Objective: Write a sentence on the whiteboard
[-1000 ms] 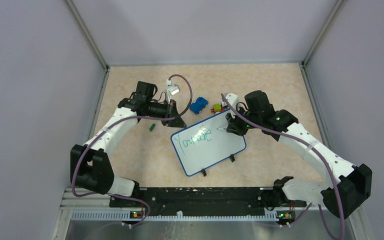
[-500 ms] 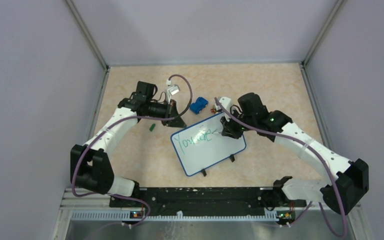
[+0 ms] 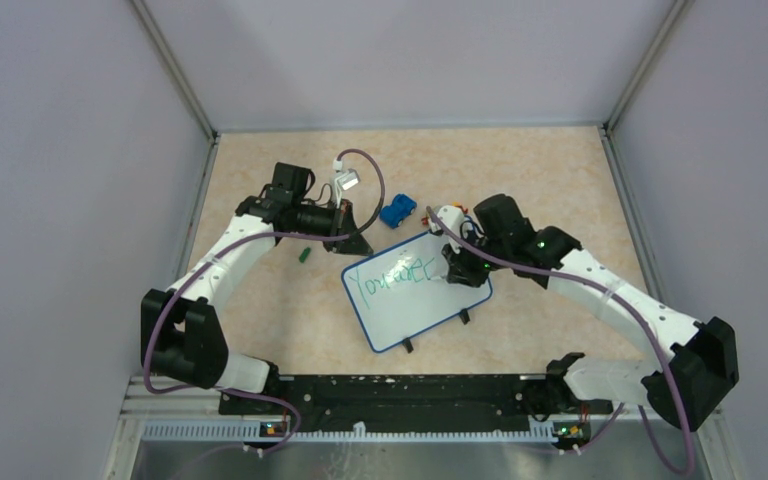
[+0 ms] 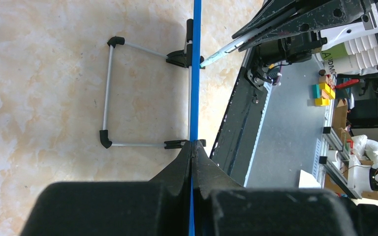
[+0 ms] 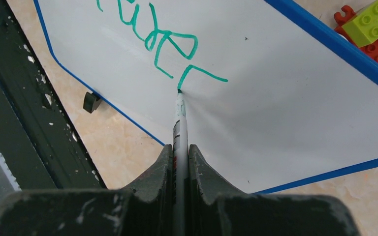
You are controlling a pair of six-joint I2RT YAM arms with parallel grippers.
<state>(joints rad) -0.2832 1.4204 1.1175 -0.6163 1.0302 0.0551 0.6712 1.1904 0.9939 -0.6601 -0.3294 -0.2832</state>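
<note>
Two pincers pinched: the left pincer the whiteboard rim, the right pincer a green marker, pointing to 12 o'clock, tip touching the board.

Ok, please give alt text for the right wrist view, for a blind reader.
The right gripper holds a marker with its tip on the whiteboard, at the end of green writing. Toy bricks lie beyond its rim.

Top view: soft, even overhead light, glare on the whiteboard. Left wrist runs bright, a shadow darkening the table up top. Right wrist: whiteboard sharp, grey shadow beside the marker tip, the right gripper close-up a touch soft.
</note>
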